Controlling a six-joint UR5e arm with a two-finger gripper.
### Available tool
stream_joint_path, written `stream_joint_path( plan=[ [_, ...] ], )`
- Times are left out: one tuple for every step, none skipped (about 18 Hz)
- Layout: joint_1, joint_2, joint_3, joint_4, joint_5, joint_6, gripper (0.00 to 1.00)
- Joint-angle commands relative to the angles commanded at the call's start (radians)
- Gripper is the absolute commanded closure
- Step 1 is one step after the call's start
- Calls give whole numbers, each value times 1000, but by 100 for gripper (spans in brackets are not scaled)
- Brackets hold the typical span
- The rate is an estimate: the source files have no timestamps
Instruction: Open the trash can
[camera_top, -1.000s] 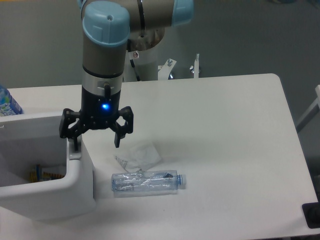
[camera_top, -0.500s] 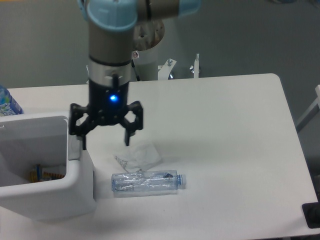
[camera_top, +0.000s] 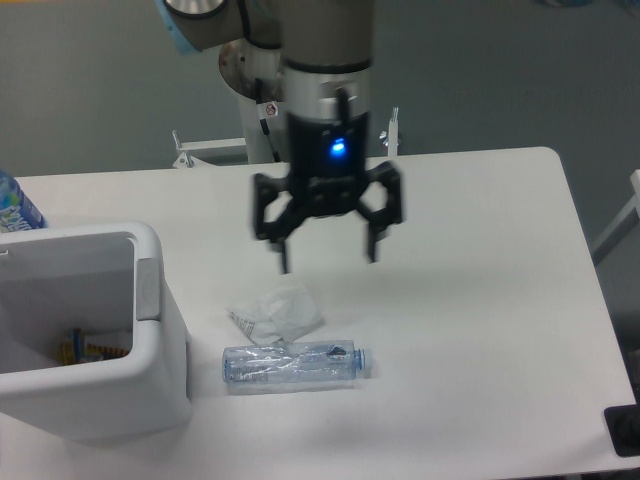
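Trash can (camera_top: 160, 380): white smooth plastic, slight sheen. Bottle (camera_top: 295, 364): clear crinkled plastic. Wrapper (camera_top: 278, 310): crumpled, thin, whitish plastic. Table (camera_top: 480, 300): matt white. Gripper (camera_top: 327, 258): black, matt.

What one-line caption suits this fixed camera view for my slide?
Open gripper hovers above crumpled wrapper and plastic bottle, beside the open trash can.

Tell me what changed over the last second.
The gripper moved right and slightly up, from the grey tab on the trash can to above the table, open and empty. Trash can, bottle and crumpled wrapper stayed put.
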Motion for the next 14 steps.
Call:
stream_joint_path(
  plan=[
    [8,0,0,-2,26,28,0],
    [12,-2,-2,-2,45,48,0],
    [28,-3,-6,-2,55,63,0],
    [49,-6,-12,-2,62,68,0],
    [66,-11,-15,-2,63,71,0],
    [71,-14,-15,-2,63,80,0],
    [72,-14,-15,-2,63,95,0],
    [78,-14,-17,-3,66,120,0],
    [86,-14,-20,-6,74,149,0],
    [87,-14,-24,-9,83,170,0],
    [89,-11,-29,-11,88,184,0],
    [89,-9,-37,-12,88,187,0],
    [91,-8,-41,-14,88,187,0],
    [92,-8,-41,-14,88,187,0]
  ],
)
